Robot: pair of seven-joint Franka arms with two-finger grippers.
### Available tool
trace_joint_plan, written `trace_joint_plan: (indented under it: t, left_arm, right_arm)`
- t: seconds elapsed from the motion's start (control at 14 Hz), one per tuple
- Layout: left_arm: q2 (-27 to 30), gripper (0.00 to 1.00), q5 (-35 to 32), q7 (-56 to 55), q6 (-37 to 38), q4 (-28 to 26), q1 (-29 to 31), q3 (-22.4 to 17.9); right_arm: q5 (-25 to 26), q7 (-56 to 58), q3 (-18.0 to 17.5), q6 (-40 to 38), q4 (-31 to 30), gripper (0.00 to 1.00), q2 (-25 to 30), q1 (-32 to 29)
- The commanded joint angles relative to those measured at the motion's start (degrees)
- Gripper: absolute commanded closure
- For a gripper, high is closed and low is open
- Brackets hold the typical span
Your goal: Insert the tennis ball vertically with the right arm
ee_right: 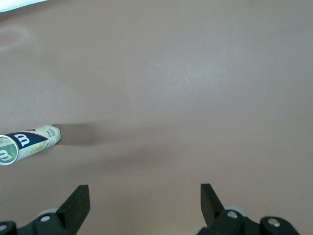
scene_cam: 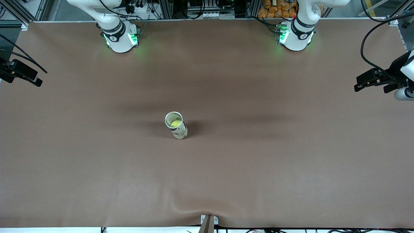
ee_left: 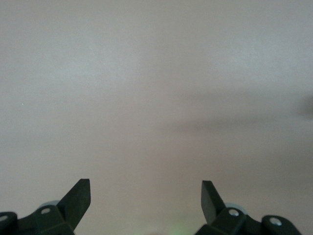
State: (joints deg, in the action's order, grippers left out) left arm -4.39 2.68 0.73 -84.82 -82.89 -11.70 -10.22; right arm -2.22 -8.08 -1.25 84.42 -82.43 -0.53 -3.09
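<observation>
Tennis ball: I see it inside the upright can, well apart from both grippers.
Right gripper: jaws wide, holding nothing, over bare tabletop at its end.
Left gripper: likewise spread and empty, moving slowly at its end.

Even overhead light is falling on the brown tabletop, leaving soft, wide shadow bands across its middle, and the can is casting a short dark shadow toward the left arm's end. Green lamps are glowing at both arm bases, tinting the surface around them. The left wrist view is looking pale, washed out and soft, while the right wrist view is showing warmer colour with a faint bright patch at one corner.
</observation>
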Motion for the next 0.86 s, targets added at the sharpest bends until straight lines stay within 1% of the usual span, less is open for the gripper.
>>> trace_joint_plan:
  t: [0.0,0.14,0.21,0.79]
  left_arm:
    - [1.0,0.00,-1.6,-5.8,3.7,1.7,6.1,7.2]
    - [2.7,0.00,-2.3,-7.8,5.3,1.5,6.1,8.7]
    - [3.0,0.00,-2.4,-7.4,5.4,1.5,6.1,8.8]
    - [2.8,0.00,-2.2,-7.5,5.3,1.8,6.3,8.2]
  right_arm:
    - [-1.0,0.3,-0.8,-1.0,1.0,0.00,-0.3,-1.0]
    - [-0.8,0.1,-0.9,-1.1,1.0,0.00,-0.3,-0.7]
    - [-0.6,0.1,-1.0,-1.1,1.0,0.00,-0.3,-0.6]
    - [-0.6,0.1,-1.0,-1.1,1.0,0.00,-0.3,-0.6]
